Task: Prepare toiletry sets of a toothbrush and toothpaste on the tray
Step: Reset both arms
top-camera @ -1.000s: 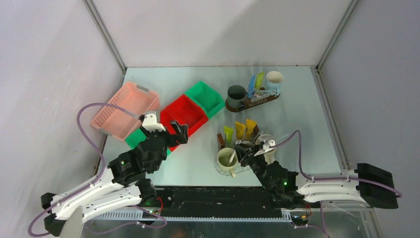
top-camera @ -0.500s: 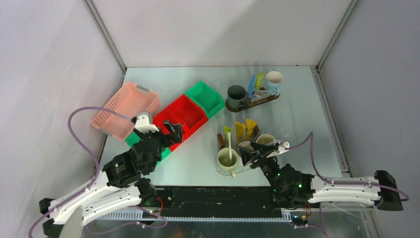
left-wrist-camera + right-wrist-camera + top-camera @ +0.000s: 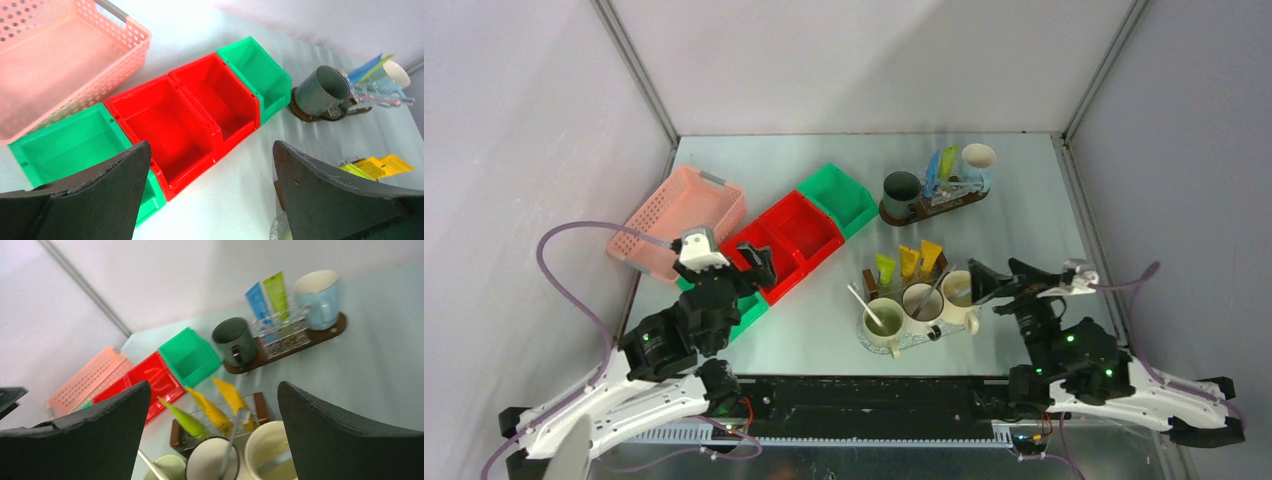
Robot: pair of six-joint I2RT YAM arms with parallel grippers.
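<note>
1. Grippers: right gripper (image 3: 1007, 279) hangs just right of the near mugs (image 3: 921, 301), jaws wide and empty; left gripper (image 3: 757, 262), jaws also wide and empty, hovers over the red bins (image 3: 799, 235).
2. Near tray (image 3: 869, 284): three mugs in a row, each seemingly holding a brush (image 3: 861, 301); green, yellow and orange tubes (image 3: 908, 262) stand just behind.
3. This set looks finished; the right arm has already risen clear of the leaning handles, so it can turn away.
4. Far tray (image 3: 894, 214): dark mug (image 3: 901, 188) and blue mug (image 3: 977, 160) flank blue and green tubes; check for brushes there first.
</note>
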